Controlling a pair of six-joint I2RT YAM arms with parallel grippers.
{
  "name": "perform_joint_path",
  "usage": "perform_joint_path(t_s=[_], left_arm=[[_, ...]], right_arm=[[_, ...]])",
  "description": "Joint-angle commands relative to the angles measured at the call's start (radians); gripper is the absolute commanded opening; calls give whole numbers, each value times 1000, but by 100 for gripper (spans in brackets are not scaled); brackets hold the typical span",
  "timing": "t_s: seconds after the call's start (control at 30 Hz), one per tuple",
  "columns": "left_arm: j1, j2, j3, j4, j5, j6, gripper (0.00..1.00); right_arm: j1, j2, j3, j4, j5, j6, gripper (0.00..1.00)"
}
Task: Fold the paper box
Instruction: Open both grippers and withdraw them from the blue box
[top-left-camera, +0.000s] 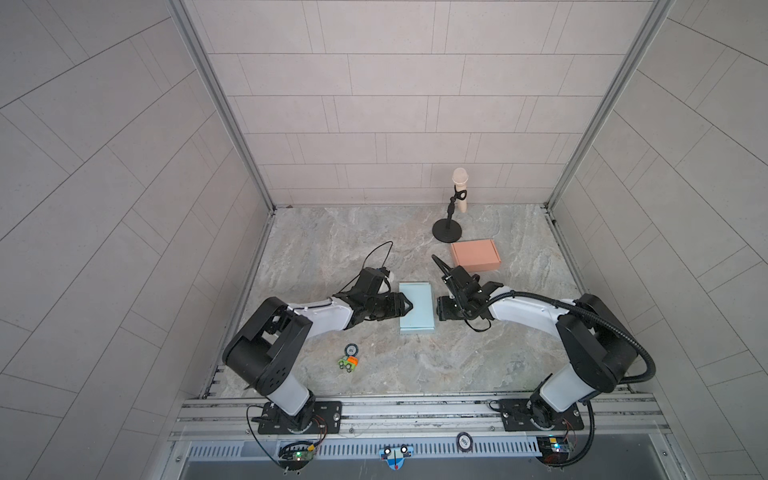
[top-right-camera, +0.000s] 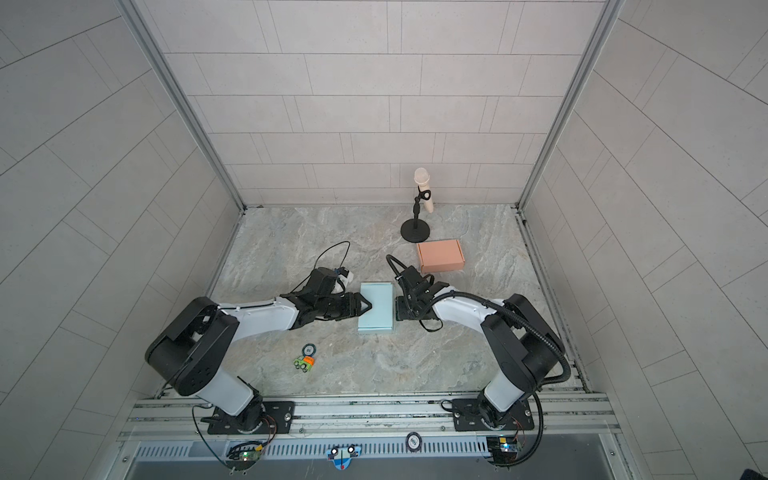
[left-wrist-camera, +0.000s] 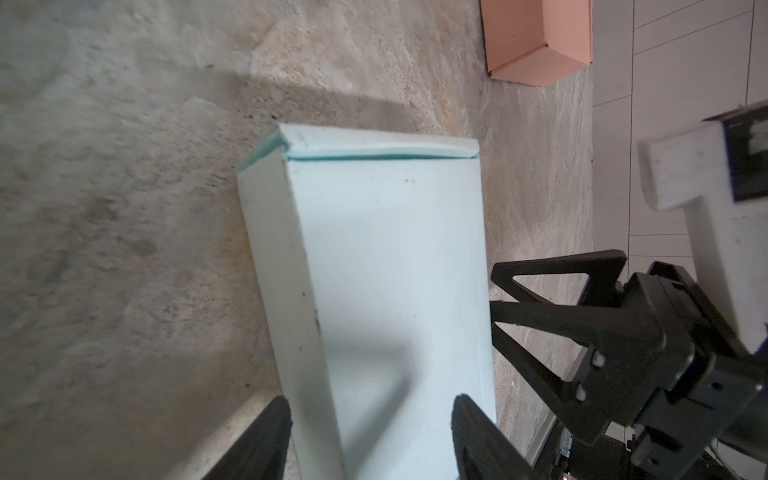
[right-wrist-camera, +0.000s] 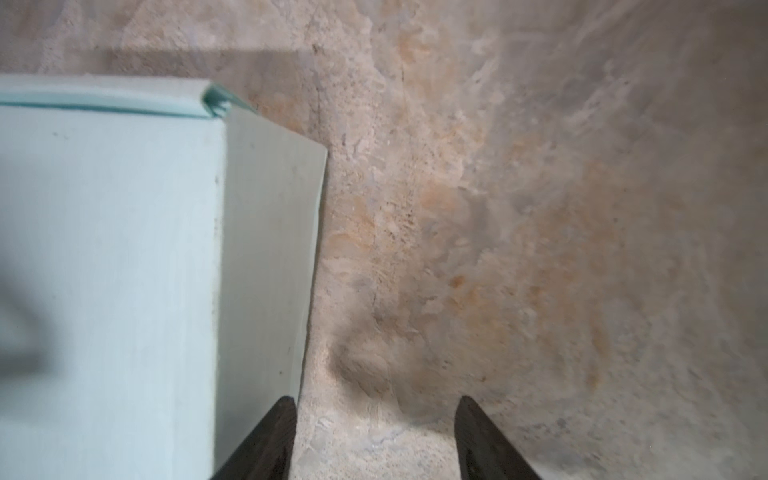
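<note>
Two boxes on the table, both shut, so their contents cannot be seen. Pale blue paper box (top-left-camera: 420, 318) lies flat at mid-table between the arms, lid down, with a darker seam along its far edge and a slight gape at one far corner. Pink box (top-left-camera: 475, 255) sits behind it to the right, apart, just beside the round base of a microphone stand (top-left-camera: 448, 230).

Left gripper (left-wrist-camera: 371, 401): jaws parted, straddling the blue box's left edge, nothing gripped; contact unclear. Right gripper (right-wrist-camera: 374, 401): jaws parted over bare table just beside the box's right wall, holding nothing.

Table (top-left-camera: 332, 249) is grey-tan marbled stone. Toy car (top-left-camera: 347, 363) and round badge (top-left-camera: 351, 349) lie near the left arm, towards the front. Pale tiled walls (top-left-camera: 374, 104) close three sides.
</note>
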Motion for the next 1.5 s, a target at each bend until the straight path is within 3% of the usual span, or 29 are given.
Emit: perform_joint_path(t_s=[0.0, 0.43, 0.67, 0.97, 1.47], left_arm=[[4, 21, 19, 43, 27, -11, 64], [-9, 45, 2, 127, 48, -65, 59], [4, 27, -14, 109, 44, -57, 59], [137, 1, 28, -1, 79, 30, 68], [141, 169, 184, 80, 126, -29, 62]], right_arm=[[-2, 35, 28, 40, 6, 2, 64], [36, 72, 46, 117, -80, 64, 63], [57, 32, 36, 74, -37, 60, 63], [-69, 11, 17, 34, 0, -25, 63], [-118, 237, 242, 41, -29, -98, 62]])
